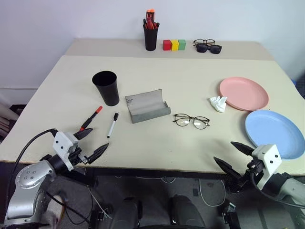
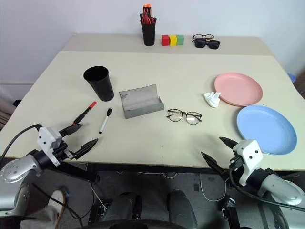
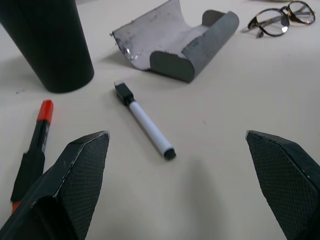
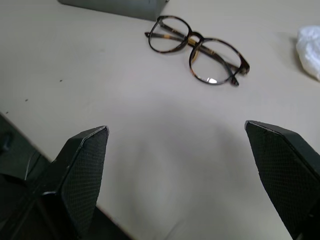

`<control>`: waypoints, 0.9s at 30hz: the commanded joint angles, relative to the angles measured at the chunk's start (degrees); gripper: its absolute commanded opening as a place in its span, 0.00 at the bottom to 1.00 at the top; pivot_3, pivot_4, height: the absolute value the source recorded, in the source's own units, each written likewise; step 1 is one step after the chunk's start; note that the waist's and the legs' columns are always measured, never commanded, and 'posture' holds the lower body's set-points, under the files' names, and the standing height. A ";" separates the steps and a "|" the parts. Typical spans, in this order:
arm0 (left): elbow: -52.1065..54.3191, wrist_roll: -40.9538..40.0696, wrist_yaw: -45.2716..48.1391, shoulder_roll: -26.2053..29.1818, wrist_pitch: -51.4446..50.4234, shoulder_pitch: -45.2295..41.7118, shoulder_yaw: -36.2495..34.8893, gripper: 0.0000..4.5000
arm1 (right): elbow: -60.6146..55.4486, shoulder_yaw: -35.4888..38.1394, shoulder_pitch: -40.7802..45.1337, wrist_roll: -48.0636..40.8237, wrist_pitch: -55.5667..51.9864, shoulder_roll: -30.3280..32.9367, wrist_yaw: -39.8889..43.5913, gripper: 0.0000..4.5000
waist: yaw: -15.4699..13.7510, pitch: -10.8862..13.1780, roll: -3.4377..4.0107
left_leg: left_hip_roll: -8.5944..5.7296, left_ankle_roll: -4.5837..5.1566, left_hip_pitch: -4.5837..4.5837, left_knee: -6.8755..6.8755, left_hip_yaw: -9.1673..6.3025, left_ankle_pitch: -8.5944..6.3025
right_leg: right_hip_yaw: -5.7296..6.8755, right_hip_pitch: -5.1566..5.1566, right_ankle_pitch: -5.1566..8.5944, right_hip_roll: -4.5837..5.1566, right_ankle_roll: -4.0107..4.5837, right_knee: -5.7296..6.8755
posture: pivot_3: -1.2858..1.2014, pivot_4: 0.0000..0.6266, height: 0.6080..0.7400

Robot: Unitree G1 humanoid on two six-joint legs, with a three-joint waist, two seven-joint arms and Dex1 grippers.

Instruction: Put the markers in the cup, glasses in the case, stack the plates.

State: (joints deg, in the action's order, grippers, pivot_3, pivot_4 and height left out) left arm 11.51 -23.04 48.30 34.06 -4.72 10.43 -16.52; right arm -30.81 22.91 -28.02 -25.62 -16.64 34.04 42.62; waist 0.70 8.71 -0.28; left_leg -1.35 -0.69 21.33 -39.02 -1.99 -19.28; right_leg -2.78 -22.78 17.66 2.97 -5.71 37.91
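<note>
- Biggest trap imo is the decoys at the back of the worktop [image 1: 157, 152]: a narrow pen holder [image 1: 150, 36] stuffed with red and orange pens, plus dark sunglasses [image 1: 208, 48] with a second clear pair [image 1: 204, 42] touching them at their 12 o'clock. Grab any of those and the task goes sideways.
- The red-capped marker [image 1: 91, 118] and the black-capped marker [image 1: 112, 125] lie flat and thin, just at 6 o'clock of the black cup [image 1: 106, 87]. A pinch that comes in too shallow probably rolls them away or skids off, and a careless reach could knock the cup over.
- The glasses [image 1: 191, 120] sit mid-worktop, near the grey case [image 1: 147, 106] at its 4 o'clock. Thin temples, so a hard squeeze could bend them. The case lies open, which helps, but it looks light and might slide when the glasses go in.
- A crumpled white scrap [image 1: 218, 103] touches the pink plate [image 1: 243, 93] at its 8 o'clock; it could get dragged along. The blue plate [image 1: 274, 133] is just beside the pink one at 5 o'clock and near the front edge, so a shove could tip it off.
- Left tool [image 1: 90, 143]: spread wide, gripping nothing, hovering at the front edge near the markers.
- Right tool [image 1: 234, 156]: also wide apart, empty, at the front edge by the blue plate.
</note>
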 commanded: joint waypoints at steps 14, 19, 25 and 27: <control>4.41 -0.38 -2.27 0.67 -4.10 -3.49 2.52 1.00 | -1.72 0.77 2.45 -0.60 0.47 -0.72 -3.37 0.99 | -0.07 0.00 0.01 | -0.01 0.00 0.01 -0.01 0.00 0.00 | 0.01 0.00 0.00 0.00 0.00 0.01 | 0.52 0.24 1.00; 5.21 -0.59 -2.91 0.71 -5.28 -4.33 2.98 1.00 | -1.53 -0.65 3.22 0.05 0.90 -1.06 -3.81 0.99 | -0.04 0.00 0.01 | -0.01 0.00 0.00 -0.01 0.00 0.00 | 0.01 -0.01 0.00 0.00 0.00 0.01 | 0.52 0.24 1.00; 8.88 -1.37 -4.42 1.31 -8.57 -5.11 3.23 1.00 | -1.94 -2.55 4.29 0.59 2.50 -2.19 -4.03 0.99 | -0.08 0.00 0.01 | -0.01 0.00 0.01 -0.01 0.00 0.00 | 0.01 -0.01 0.00 0.00 0.00 0.01 | 0.52 0.24 1.00; 9.57 -1.16 -4.56 1.79 -9.40 -5.52 3.29 1.00 | -2.06 -2.99 4.61 0.12 4.04 -2.54 -3.04 0.99 | -0.06 0.00 0.01 | -0.01 0.00 0.01 0.00 0.00 0.00 | 0.01 -0.01 0.00 -0.01 0.00 0.01 | 0.52 0.24 1.00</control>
State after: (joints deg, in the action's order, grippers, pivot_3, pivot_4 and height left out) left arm 18.68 -23.55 44.03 34.90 -13.61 5.72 -12.45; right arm -31.11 19.60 -23.83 -24.97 -15.01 31.98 38.87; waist 0.64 8.71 -0.27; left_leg -1.35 -0.69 21.34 -39.03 -1.98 -19.28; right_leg -2.77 -22.79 17.65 2.97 -5.71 37.92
